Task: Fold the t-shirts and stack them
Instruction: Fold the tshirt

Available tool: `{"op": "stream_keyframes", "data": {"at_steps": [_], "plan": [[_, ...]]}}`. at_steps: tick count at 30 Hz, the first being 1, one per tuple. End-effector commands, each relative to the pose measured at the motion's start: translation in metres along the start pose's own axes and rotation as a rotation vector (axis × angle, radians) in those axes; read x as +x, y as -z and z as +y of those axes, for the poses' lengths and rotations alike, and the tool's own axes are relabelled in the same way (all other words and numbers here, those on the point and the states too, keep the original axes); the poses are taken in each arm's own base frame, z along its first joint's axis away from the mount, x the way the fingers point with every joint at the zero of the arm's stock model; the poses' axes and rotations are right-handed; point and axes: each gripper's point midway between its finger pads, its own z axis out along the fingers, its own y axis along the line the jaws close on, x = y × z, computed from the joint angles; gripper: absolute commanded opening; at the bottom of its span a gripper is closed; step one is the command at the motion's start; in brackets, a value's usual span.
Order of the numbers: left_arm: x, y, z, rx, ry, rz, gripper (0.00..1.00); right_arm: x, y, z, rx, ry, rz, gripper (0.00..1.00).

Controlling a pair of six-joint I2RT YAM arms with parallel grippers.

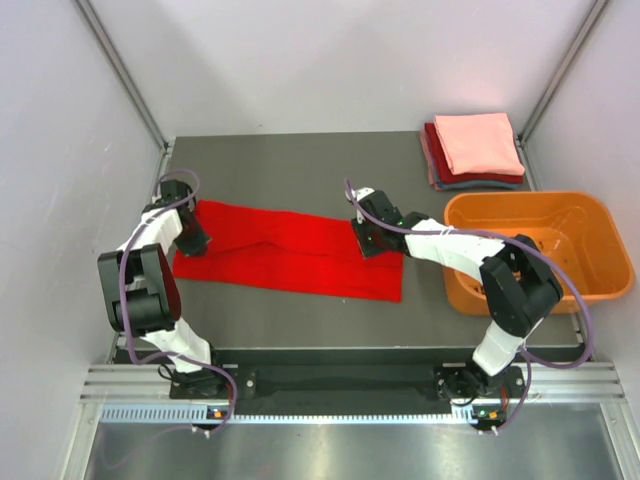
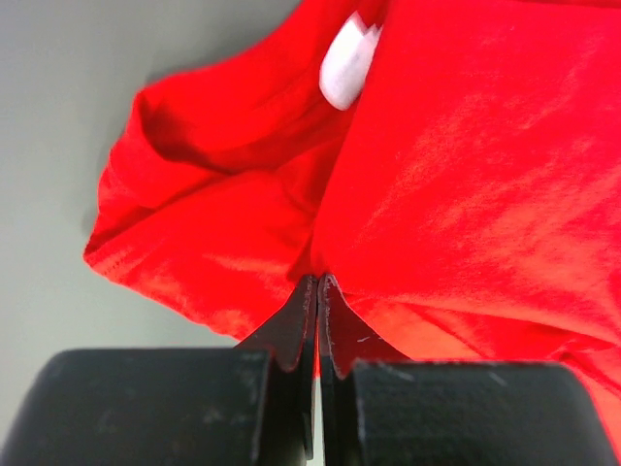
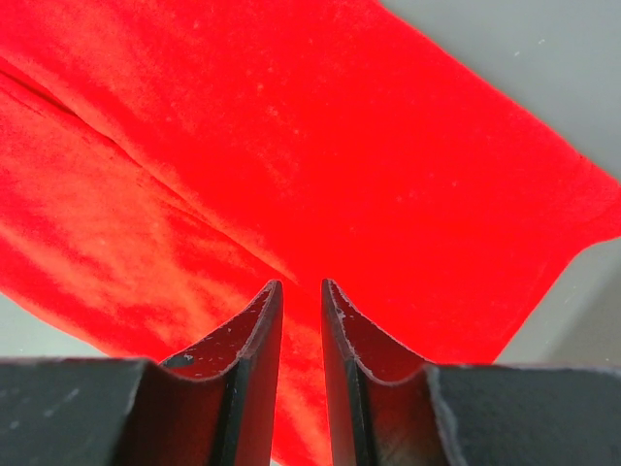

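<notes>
- The red t-shirt (image 1: 290, 255) lies flat on the table (image 1: 300, 170) as one long strip already narrowed lengthwise. Its long axis runs left to right between my two arms, and the right end sits slightly nearer to me.
- The left gripper (image 1: 192, 243) is down on the left end of the strip. In its wrist view the jaws are clenched tight together, and creases in the cloth converge on the tips, so I judge they have nipped a layer. The white label (image 2: 346, 60) just beyond the tips tells me this is the collar end.
- The right gripper (image 1: 372, 238) is over the right end, near the middle of the strip's width. Its jaws stand a little apart and the cloth under them lies smooth, not bunched, so I read them as released.
- Each arm has its own end, and the cloth stretches straight from one gripper to the other. Any end-over-end fold has to travel along that axis.
- The right gripper needs a grip on its end before any lift.
- The folded t-shirts (image 1: 475, 150) wait stacked at the far right corner, salmon-pink on top, just behind the orange basket (image 1: 600, 215). The right arm is nearer for stacking.
</notes>
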Motion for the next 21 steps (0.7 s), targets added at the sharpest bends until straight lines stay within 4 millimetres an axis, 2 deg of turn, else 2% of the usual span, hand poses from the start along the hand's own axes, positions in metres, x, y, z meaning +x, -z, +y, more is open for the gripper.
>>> {"op": "stream_keyframes", "data": {"at_steps": [1,7,13,17,21], "plan": [[0.008,0.009,0.006,-0.019,0.016,-0.013,0.0,-0.011,0.004,0.013,-0.035,0.016,-0.059,0.24],[0.02,0.007,0.016,-0.062,0.02,-0.007,0.0,-0.009,0.002,0.012,-0.036,0.02,-0.059,0.24],[0.018,0.012,0.019,-0.083,0.032,-0.028,0.0,-0.005,0.0,0.012,-0.038,0.022,-0.054,0.24],[0.023,0.002,0.024,-0.117,0.033,-0.001,0.0,-0.002,-0.003,0.011,-0.034,0.029,-0.044,0.24],[0.032,-0.01,0.03,-0.16,0.024,0.051,0.0,0.012,-0.012,0.002,0.014,0.031,-0.001,0.24]]}}
